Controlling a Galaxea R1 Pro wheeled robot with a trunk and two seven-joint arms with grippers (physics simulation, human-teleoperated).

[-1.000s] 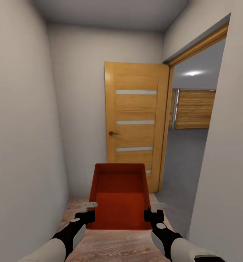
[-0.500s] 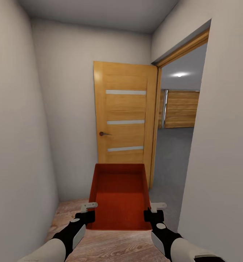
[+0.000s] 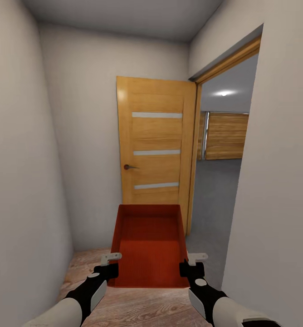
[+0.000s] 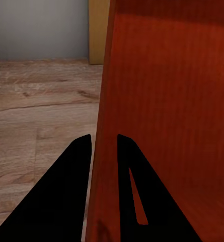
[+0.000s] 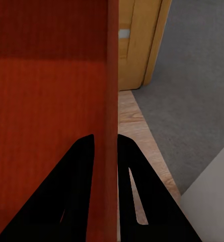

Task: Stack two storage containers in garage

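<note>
Storage container point(image 3: 150, 245): carried level between both arms, above the wood-plank floor point(image 3: 138, 309) of a narrow hallway.
Left tool point(image 3: 110, 263): pinched on the left wall.
Right tool point(image 3: 192, 263): pinched on the right wall.
Route: open wooden door point(image 3: 155, 152) ahead; garage floor point(image 3: 217, 200) lies right.
Technique: turn right slowly, keeping the container clear of the door frame point(image 3: 194, 154).

A wooden door point(image 3: 155, 152) with three pale strips stands open ahead. Wood-plank flooring point(image 3: 138, 309) lies near, pale walls point(image 3: 29, 159) either side. Beyond the doorway point(image 3: 217, 159), possibly a slatted panel point(image 3: 226, 136).
</note>
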